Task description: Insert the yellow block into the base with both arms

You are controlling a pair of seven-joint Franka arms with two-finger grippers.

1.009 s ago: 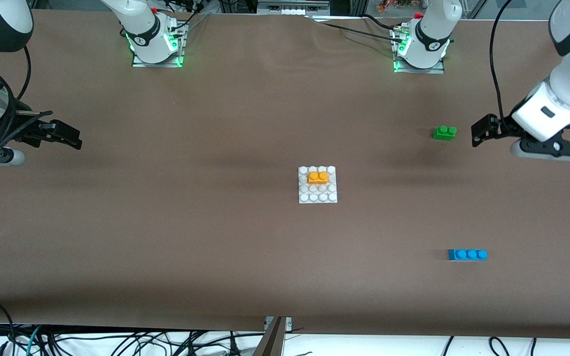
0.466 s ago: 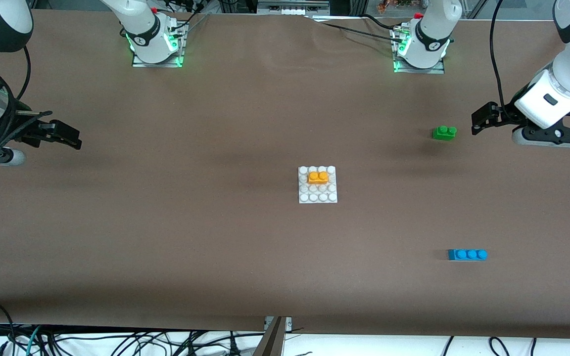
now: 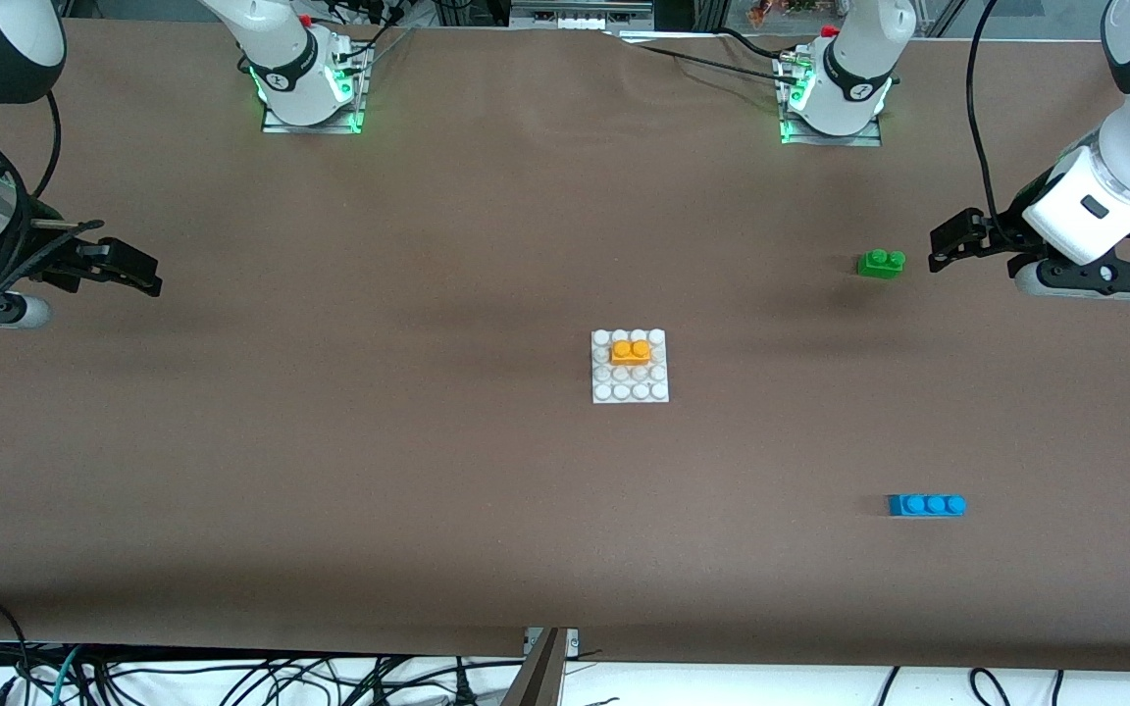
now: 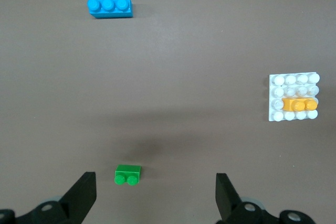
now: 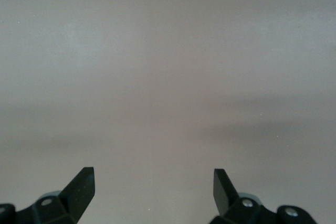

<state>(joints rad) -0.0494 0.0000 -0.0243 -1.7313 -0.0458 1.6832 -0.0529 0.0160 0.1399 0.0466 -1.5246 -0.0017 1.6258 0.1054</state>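
Observation:
The yellow block (image 3: 631,351) sits on the studs of the white base (image 3: 630,391) in the middle of the table; both also show in the left wrist view, the block (image 4: 300,104) on the base (image 4: 274,116). My left gripper (image 3: 940,250) is open and empty, up in the air at the left arm's end of the table, beside a green brick (image 3: 881,263). In the left wrist view its jaws (image 4: 156,192) stand wide apart. My right gripper (image 3: 138,273) is open and empty at the right arm's end, over bare table (image 5: 154,192).
The green two-stud brick (image 4: 127,174) lies toward the left arm's end. A blue three-stud brick (image 3: 926,505) lies nearer the front camera there, also in the left wrist view (image 4: 109,7). Arm bases (image 3: 308,83) stand along the table's top edge.
My left arm has shifted a little, staying at the same height. The right arm, the block and the base have not moved.

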